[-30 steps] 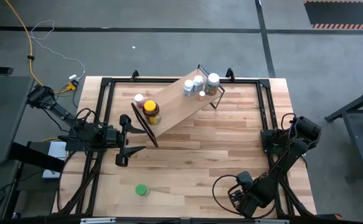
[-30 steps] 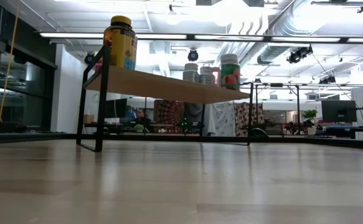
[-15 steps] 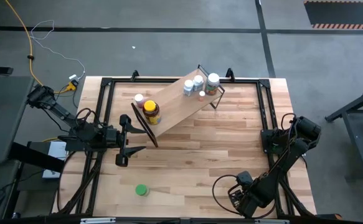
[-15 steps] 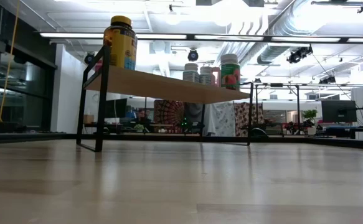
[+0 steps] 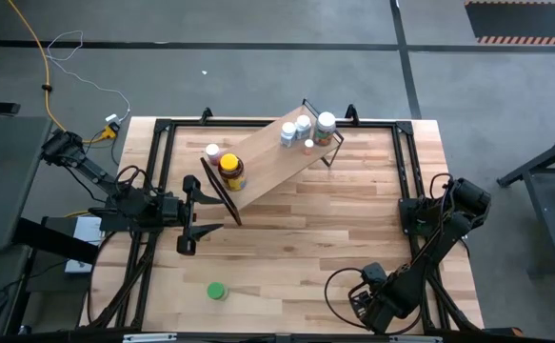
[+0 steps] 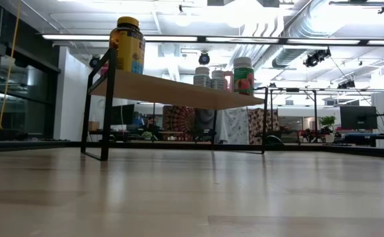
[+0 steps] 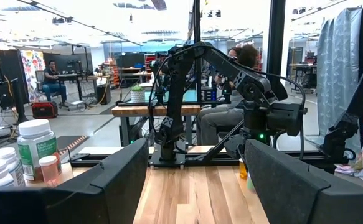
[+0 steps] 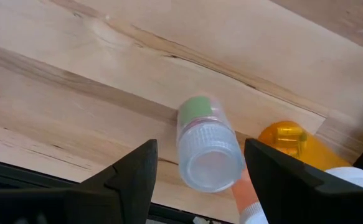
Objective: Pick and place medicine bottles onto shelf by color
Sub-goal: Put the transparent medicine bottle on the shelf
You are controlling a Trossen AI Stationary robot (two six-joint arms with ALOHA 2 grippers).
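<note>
Left gripper (image 7: 195, 152) near tabletop's (image 5: 353, 210) left edge, just beside the left end of the shelf (image 5: 267, 164); jaws wide apart, nothing held. Right gripper (image 8: 200, 146) low at near-right corner of tabletop, pointed down at the wood. Clear bottle with whitish cap (image 8: 206, 146) sits right in front of it, small orange bottle (image 8: 284, 138) just beside that one; cannot tell whether the gripper has hold of the clear bottle or only hovers by it. Shelf lies diagonally, from left-middle of tabletop up toward far-right corner. Amber jar with yellow lid (image 5: 231, 171) upright on shelf's left end. Cluster of white bottles (image 5: 302, 128) upright on shelf's far-right end, tallest one (image 6: 243, 75) with a green-and-red label, tiny orange one (image 7: 48, 169) among them. Pale-capped bottle (image 5: 212, 151) by the far side of shelf's left end; cannot tell if on the board or on the tabletop. Green bottle (image 5: 216, 292) alone near tabletop's near edge, toward the left corner, well apart from both grippers and from the shelf.
</note>
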